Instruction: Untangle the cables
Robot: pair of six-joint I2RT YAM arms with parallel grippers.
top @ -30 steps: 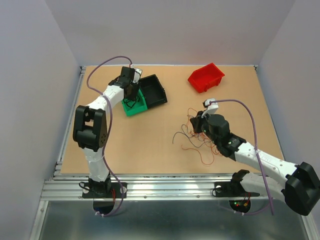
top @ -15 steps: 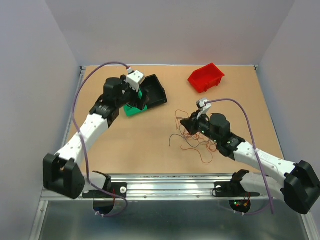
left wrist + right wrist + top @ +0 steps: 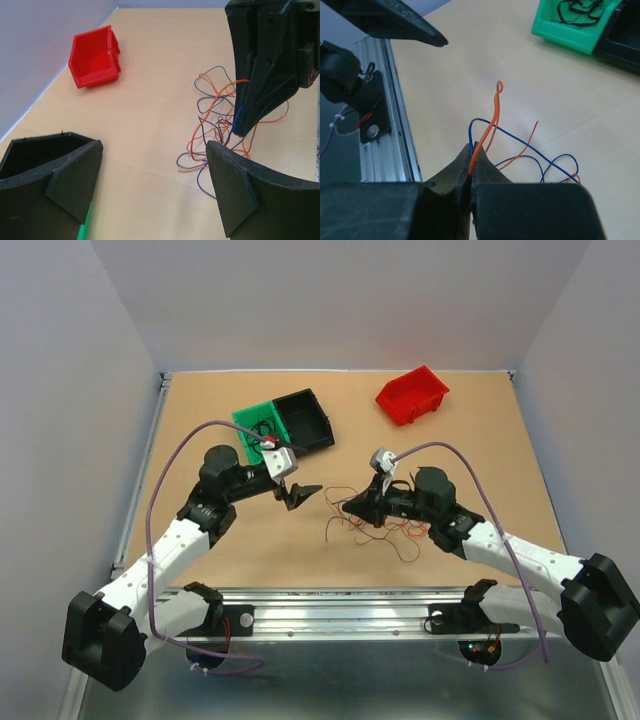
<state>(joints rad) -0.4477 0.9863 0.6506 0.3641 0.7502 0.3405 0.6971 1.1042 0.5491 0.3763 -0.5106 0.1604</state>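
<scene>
Cables (image 3: pixel 381 524) lie tangled on the surface (image 3: pixel 470 440), right of centre. I see my right claw (image 3: pixel 471 165) pinched on orange and blue strands, and my left claw (image 3: pixel 300 495) spread wide, empty, just beside them.

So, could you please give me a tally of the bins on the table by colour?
Red bin: 1
Green bin: 1
Black bin: 1
Total: 3
</scene>
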